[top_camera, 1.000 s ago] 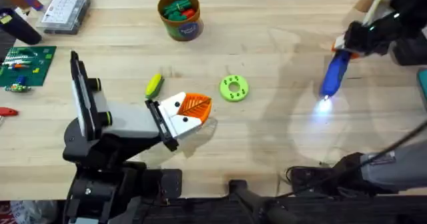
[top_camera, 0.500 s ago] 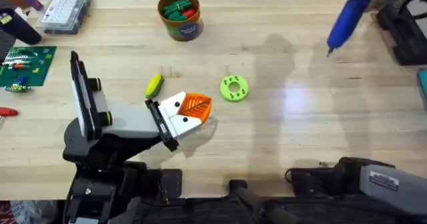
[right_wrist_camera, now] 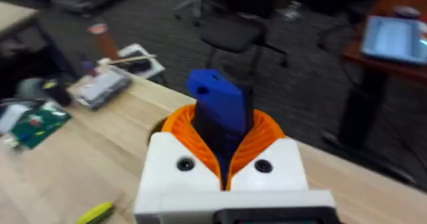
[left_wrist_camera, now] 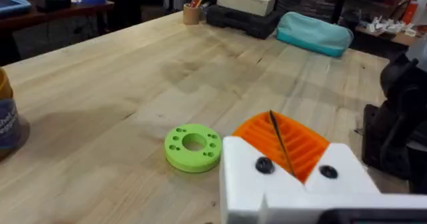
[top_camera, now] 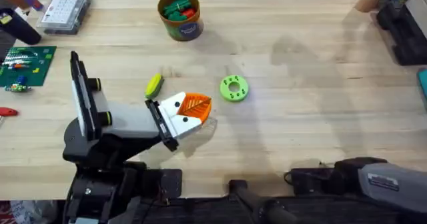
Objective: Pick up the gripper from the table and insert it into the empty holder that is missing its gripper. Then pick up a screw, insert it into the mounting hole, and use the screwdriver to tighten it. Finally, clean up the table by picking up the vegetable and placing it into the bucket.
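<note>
one fat blue pen-shaped screwdriver (right_wrist_camera: 220, 114) is clamped between the orange ribbed pads (right_wrist_camera: 267, 134) of the right gripper (right_wrist_camera: 223, 154). the left gripper (top_camera: 185, 111), pads pressed together on nothing, lies on the pale wooden table (top_camera: 300, 104) between the yellow-green toy vegetable (top_camera: 154, 85) and the lime-green ring (top_camera: 233, 88). the orange-brown bucket (top_camera: 180, 14) stands at the far edge.

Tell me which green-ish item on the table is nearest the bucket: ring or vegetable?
The vegetable, the oblong yellow-green piece. It lies closer to the bucket than the round lime-green ring, which sits farther right, beside the holder.
</note>
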Action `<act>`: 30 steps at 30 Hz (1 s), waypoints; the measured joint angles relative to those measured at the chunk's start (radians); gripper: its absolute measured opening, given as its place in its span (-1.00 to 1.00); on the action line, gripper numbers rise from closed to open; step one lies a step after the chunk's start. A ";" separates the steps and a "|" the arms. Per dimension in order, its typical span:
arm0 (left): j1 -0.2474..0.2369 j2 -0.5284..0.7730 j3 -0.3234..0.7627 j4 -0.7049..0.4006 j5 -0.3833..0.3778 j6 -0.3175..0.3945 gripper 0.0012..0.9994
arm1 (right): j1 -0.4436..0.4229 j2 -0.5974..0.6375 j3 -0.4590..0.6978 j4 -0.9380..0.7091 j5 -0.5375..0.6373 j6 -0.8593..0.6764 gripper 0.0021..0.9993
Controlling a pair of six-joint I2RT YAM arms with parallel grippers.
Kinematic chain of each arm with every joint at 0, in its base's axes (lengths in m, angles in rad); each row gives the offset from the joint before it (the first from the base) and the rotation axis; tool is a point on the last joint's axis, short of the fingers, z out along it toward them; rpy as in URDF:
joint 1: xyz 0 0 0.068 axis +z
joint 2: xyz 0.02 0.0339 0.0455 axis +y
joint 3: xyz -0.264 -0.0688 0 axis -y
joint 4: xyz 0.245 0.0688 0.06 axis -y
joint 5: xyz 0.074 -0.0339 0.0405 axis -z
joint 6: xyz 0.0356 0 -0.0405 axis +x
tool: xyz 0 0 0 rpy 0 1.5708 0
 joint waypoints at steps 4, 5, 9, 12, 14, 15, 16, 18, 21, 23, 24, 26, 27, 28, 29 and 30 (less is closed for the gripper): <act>0.000 0.000 0.000 0.000 0.000 0.000 -0.97 | 0.042 0.017 0.002 0.077 -0.128 0.009 -0.97; 0.000 0.000 0.000 0.000 0.000 0.000 -0.97 | 0.052 0.019 0.002 0.096 -0.159 0.016 -0.97; 0.000 0.000 0.000 0.000 0.000 0.000 -0.97 | 0.091 0.018 0.004 0.175 -0.283 0.034 -0.97; 0.000 0.000 0.000 0.000 0.000 0.000 -0.97 | 0.133 0.018 0.005 0.222 -0.409 0.063 -0.97; 0.000 0.000 0.000 0.000 0.000 0.000 -0.97 | 0.148 0.018 0.005 0.254 -0.448 0.070 -0.97; 0.000 0.000 0.000 0.000 0.000 0.000 -0.97 | 0.158 0.018 0.005 0.269 -0.464 0.072 -0.97; 0.000 0.000 0.000 0.000 0.000 0.000 -0.97 | 0.170 0.018 0.006 0.281 -0.478 0.072 -0.97; 0.000 0.000 0.000 0.000 0.000 0.000 -0.97 | 0.197 0.018 0.006 0.294 -0.494 0.075 -0.97; 0.000 0.000 0.000 0.000 0.000 0.000 -0.97 | 0.243 0.019 0.006 0.307 -0.512 0.078 -0.97; 0.000 0.000 0.000 0.000 0.000 0.000 -0.97 | 0.268 0.021 0.006 0.324 -0.522 0.079 -0.97; 0.000 0.000 0.000 0.000 0.000 0.000 -0.97 | 0.277 0.023 0.006 0.333 -0.525 0.081 -0.97; 0.000 0.000 0.000 0.000 0.000 0.000 -0.97 | 0.296 0.033 0.006 0.359 -0.531 0.082 -0.97; 0.000 0.000 0.000 0.000 0.000 0.000 -0.97 | 0.306 0.039 0.006 0.370 -0.532 0.082 -0.97; 0.000 0.000 0.000 0.000 0.000 0.000 -0.97 | 0.314 0.045 0.006 0.381 -0.532 0.083 -0.97; 0.000 0.000 0.000 0.000 0.000 0.000 -0.97 | 0.322 0.052 0.004 0.398 -0.532 0.088 -0.97; 0.000 0.000 0.000 0.000 0.000 0.000 -0.97 | 0.329 0.058 -0.004 0.426 -0.533 0.096 -0.97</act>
